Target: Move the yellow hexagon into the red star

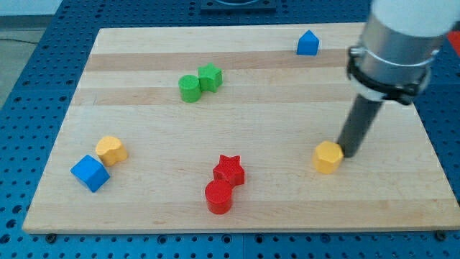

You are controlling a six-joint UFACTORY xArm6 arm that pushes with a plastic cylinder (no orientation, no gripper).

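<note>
Blue perforated metal surrounds the wooden board (251, 86) on which everything lies. With the red star (229, 170) as the landmark, the yellow hexagon (328, 157) sits well off to its right in the view, at about the same level. My tip (350, 152) is a plain rod that grips nothing; it appears to touch the hexagon's upper right side, away from the star. Pushing well means driving leftward through the hexagon's middle, with a slight downward bias, so it slides straight and does not spin off the rod. Between hexagon and star the wood is bare. A red cylinder (218, 197) touches the star from below and may get nudged on arrival. Green blocks (200, 83) above the star are well apart from the path. The board's bottom edge lies not far below the star, so drifting downward is the risk.
</note>
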